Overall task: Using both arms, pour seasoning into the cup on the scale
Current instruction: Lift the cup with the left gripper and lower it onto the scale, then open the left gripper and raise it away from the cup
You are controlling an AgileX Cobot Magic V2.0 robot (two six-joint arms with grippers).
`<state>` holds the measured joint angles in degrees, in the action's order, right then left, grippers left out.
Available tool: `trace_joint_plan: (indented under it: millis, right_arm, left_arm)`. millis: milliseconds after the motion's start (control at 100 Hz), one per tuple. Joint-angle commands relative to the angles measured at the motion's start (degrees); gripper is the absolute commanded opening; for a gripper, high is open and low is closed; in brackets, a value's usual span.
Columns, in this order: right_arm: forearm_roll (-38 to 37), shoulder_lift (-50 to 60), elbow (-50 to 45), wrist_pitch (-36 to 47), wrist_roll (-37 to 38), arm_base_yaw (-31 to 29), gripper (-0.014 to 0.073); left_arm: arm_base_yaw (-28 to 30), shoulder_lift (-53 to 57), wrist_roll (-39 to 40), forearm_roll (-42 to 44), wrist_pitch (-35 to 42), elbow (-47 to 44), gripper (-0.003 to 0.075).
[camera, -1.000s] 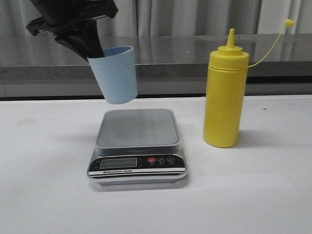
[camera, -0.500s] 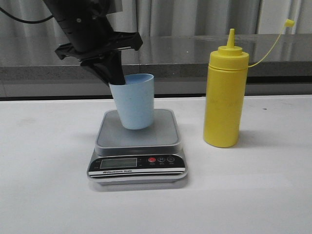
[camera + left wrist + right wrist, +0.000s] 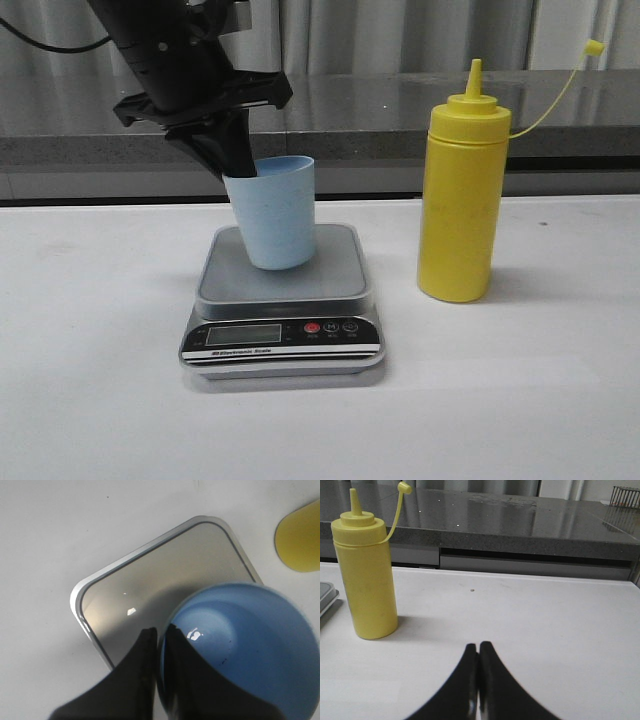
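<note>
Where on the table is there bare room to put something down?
Bare table lies left of the scale, in front of it, and right of the yellow bottle. The scale's platform is crowded: the left gripper holds the blue cup there.

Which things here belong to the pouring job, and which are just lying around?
Job:
cup, pinched at its rim by the left tool
scale
seasoning bottle
right tool, shut and holding nothing

Just around:
grey counter behind the table
wire basket on it
</note>
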<state>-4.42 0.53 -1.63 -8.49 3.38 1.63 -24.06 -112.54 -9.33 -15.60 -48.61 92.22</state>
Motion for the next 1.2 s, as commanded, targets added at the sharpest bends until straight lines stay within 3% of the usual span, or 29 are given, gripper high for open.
trace_joint_plan:
  millis: [0, 130, 200, 390, 510, 840, 1190]
  right_arm:
    - [-0.3, 1.2, 1.3, 4.5, 0.0, -0.2, -0.0067]
    - [-0.3, 1.2, 1.3, 4.5, 0.0, -0.2, -0.0067]
    - [-0.3, 1.2, 1.3, 4.5, 0.0, -0.2, -0.0067]
    - [-0.3, 1.2, 1.3, 4.5, 0.0, -0.2, -0.0067]
    - [-0.3, 1.2, 1.3, 4.5, 0.0, -0.2, -0.0067]
    - [-0.3, 1.2, 1.3, 4.5, 0.0, -0.2, -0.0067]
    - [-0.3, 1.2, 1.3, 4.5, 0.0, -0.2, -0.0067]
  left_arm:
    - [-0.6, 2.1, 0.0, -1.1, 0.9, 1.5, -0.0019]
    - [-0.6, 2.1, 0.0, -1.1, 0.9, 1.5, 0.0001]
    - [-0.6, 2.1, 0.0, -1.1, 0.9, 1.5, 0.0071]
    - [-0.6, 2.1, 0.0, -1.7, -0.7, 3.3, 0.0430]
    - [-0.6, 2.1, 0.0, -1.8, -3.2, 6.0, 0.0563]
    - [0.2, 5.4, 0.0, -1.8, -2.8, 9.0, 0.0568]
    - [8.0, 16.9, 0.0, -1.8, 4.3, 4.1, 0.0568]
